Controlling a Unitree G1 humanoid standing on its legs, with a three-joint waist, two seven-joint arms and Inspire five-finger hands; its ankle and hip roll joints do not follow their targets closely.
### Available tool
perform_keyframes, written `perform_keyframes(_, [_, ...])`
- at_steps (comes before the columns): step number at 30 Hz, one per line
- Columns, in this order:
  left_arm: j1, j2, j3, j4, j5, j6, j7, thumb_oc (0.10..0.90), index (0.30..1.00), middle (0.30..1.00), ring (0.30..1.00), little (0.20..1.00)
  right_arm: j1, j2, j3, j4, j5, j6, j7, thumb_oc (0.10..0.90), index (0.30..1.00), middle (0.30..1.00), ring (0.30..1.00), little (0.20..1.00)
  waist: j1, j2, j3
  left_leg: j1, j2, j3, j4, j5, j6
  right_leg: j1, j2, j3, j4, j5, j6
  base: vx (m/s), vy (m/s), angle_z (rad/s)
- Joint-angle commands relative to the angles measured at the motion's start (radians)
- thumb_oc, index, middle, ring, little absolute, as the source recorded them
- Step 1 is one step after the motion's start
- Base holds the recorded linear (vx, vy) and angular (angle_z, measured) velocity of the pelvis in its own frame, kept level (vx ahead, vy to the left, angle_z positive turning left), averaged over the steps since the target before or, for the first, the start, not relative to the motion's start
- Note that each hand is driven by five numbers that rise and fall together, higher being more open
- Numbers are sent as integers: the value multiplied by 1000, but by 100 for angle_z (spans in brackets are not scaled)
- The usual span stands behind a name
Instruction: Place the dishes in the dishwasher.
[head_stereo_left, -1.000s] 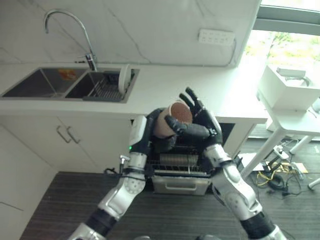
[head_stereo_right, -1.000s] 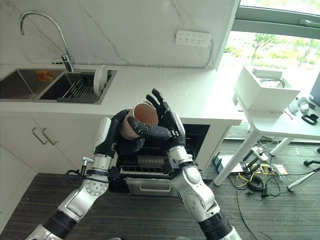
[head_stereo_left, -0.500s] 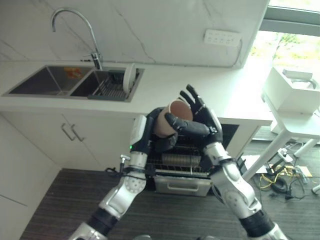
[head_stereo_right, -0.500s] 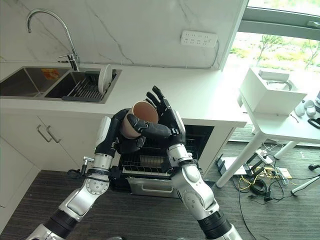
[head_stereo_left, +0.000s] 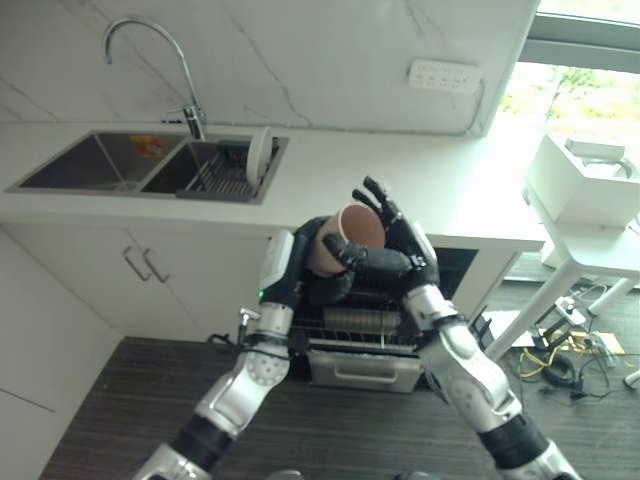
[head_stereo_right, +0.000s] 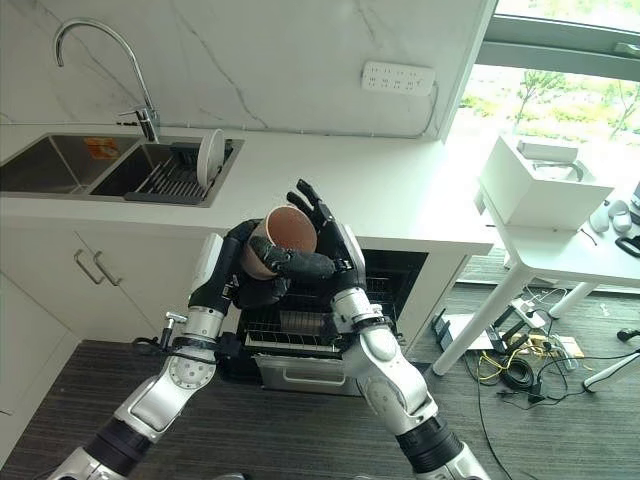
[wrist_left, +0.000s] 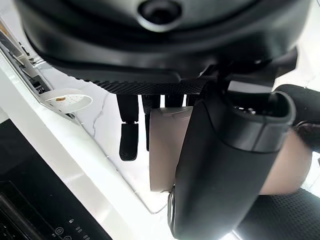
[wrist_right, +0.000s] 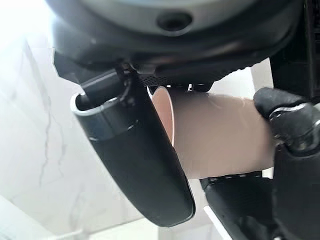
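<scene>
Only the left hand (head_stereo_left: 318, 285) has fingers curled round the cup (head_stereo_left: 345, 238), above the open dishwasher (head_stereo_left: 360, 325).

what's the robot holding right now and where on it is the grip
A brown cup, held above the open dishwasher. The left hand wraps its lower body; the right hand is still open at its side near the rim.

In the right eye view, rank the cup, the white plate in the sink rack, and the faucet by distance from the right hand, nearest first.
1. Cup: touching the right hand, above the dishwasher rack.
2. White plate: upright in the sink rack, farther left.
3. Faucet: behind the sink, farthest left.
</scene>
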Motion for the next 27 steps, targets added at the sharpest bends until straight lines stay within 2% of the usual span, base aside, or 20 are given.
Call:
perform_keyframes(1, [-148, -3, -6, -134, 2, -67, 24, 400, 300, 300, 300, 300, -129, 38, -5, -40, -45, -34, 75, 800, 900, 900, 900, 900, 8, 0, -43, 64, 55, -47, -12, -65, -27, 101, -60, 41, -105, -8, 94, 0, 0, 0])
perform_keyframes(7, [-150, -1, 3, -146, 16, -48, 10, 400, 300, 300, 300, 300, -127, 30, -4, -36, -77, 16, 63, 800, 900, 900, 900, 900, 5, 0, -40, 65, 56, -47, -12, -64, -28, 102, -57, 42, -105, -9, 93, -10, 1, 0])
perform_keyframes(18, [-173, -2, -7, -163, 16, -35, -26, 400, 300, 300, 300, 300, -154, 36, 2, -26, -98, 23, 45, 800, 900, 900, 900, 900, 6, 2, -37, 64, 55, -47, -12, -63, -28, 103, -54, 43, -105, -11, 90, 0, 0, 0])
perform_keyframes(19, [-173, -2, -9, -162, 12, -36, -31, 400, 300, 300, 300, 300, -157, 37, 2, -28, -103, 18, 46, 645, 667, 667, 667, 667, 7, 2, -38, 64, 54, -48, -12, -63, -28, 103, -54, 43, -105, -12, 90, 0, 0, 0])
perform_keyframes(20, [-174, -3, -13, -163, 9, -34, -37, 400, 300, 300, 300, 300, -162, 38, 2, -29, -101, 13, 42, 558, 538, 538, 538, 538, 7, 2, -38, 64, 54, -47, -12, -63, -28, 104, -54, 42, -105, -12, 90, 0, 0, 0])
perform_keyframes(21, [-177, -6, -20, -161, 4, -34, -47, 400, 300, 300, 300, 300, -170, 43, 0, -27, -88, 1, 33, 400, 300, 300, 300, 300, 8, 1, -39, 63, 54, -47, -12, -63, -28, 104, -54, 41, -105, -12, 90, 0, 0, 0])
perform_keyframes(27, [-186, -19, -57, -155, -10, -36, -81, 400, 300, 300, 300, 300, -181, 71, -18, -39, -54, -74, -15, 400, 300, 300, 300, 300, 8, 1, -34, 62, 54, -47, -12, -63, -26, 101, -56, 39, -105, -11, 91, 0, 0, 0])
